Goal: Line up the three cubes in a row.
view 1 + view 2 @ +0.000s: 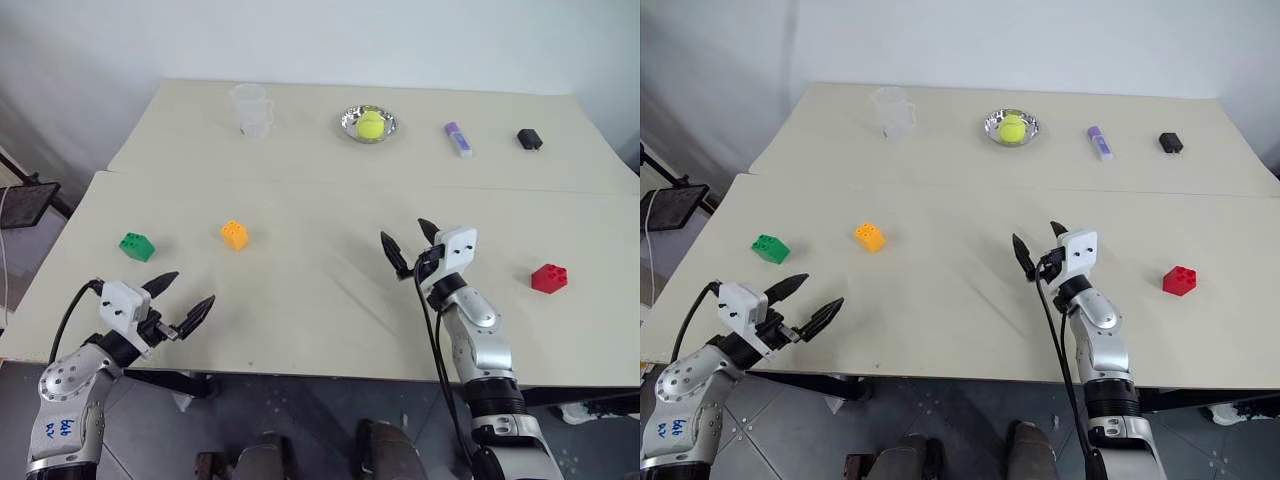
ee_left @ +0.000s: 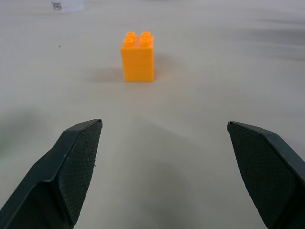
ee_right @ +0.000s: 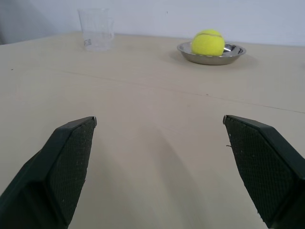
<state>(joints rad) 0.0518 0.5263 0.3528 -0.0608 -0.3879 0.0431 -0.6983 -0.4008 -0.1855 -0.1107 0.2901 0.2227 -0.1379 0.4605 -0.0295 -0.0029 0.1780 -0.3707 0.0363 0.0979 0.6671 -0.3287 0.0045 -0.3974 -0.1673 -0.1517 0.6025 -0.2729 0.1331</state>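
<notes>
Cubes apart: green cube (image 1: pixel 137 245) and orange cube (image 1: pixel 234 234) ahead of left gripper (image 1: pixel 184 304), red cube (image 1: pixel 549 278) right of right gripper (image 1: pixel 408 243). Both grippers spread wide, empty, touching nothing.

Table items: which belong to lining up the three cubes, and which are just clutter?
Job:
- green cube
- orange cube
- red cube, far off to the right of the other two

Clutter, along the far side:
- clear cup
- tennis ball in a metal dish
- purple marker
- small black box
</notes>
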